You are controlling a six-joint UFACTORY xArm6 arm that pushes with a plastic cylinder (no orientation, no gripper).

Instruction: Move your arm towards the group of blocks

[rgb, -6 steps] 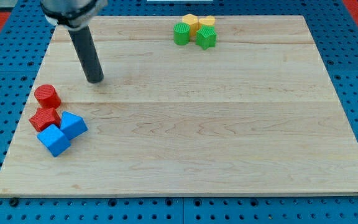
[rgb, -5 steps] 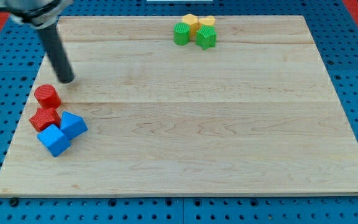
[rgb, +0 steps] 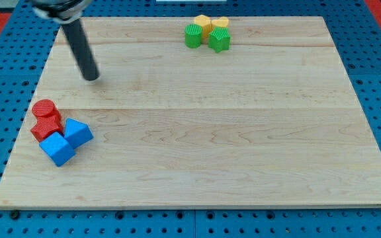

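On the near left of the wooden tabletop (rgb: pixel 243 152) lies a group of four blocks. Nearest is a blue cube (rgb: pixel 57 149); a second blue block (rgb: pixel 78 133), wedge-like in outline, touches its far right side. A red star-shaped block (rgb: pixel 46 127) sits just behind the blue cube, touching it. A red cylinder (rgb: pixel 45 110) stands against the far edge of the red star-shaped block.

Beyond the group, further right and well apart from the red cylinder, my tip (rgb: pixel 92 77) rests on the tabletop. The rod rises from it towards the far left. There is no hand on this arm, so nothing is held.

At the far edge, right of centre, is a second cluster: a green cylinder (rgb: pixel 192 36) and a green star-shaped block (rgb: pixel 219 40) in front, with two yellow blocks (rgb: pixel 203 24) (rgb: pixel 219 24) directly behind them, all closely packed.
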